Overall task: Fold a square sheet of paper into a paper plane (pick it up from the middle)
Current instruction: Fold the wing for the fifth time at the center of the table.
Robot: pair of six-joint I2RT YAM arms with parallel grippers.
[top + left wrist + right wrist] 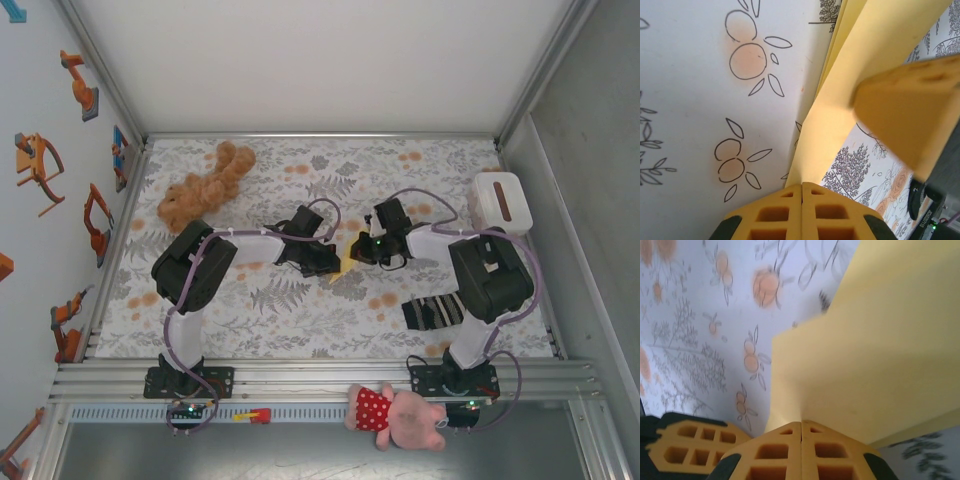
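The pale-yellow sheet of paper hangs in folded layers between my two grippers at the middle of the table. My left gripper is shut on one end of it; in its wrist view the paper runs up and right from the closed fingertips. My right gripper is shut on the other end, and a broad yellow face of the paper rises from its closed tips. Each wrist view also catches the other gripper's fingers. Whether the paper has a paper plane's shape I cannot tell.
A brown teddy lies at the back left. A white box with a brown slot stands at the back right. A striped sock lies by the right arm. A pink doll in a red dress rests on the front rail.
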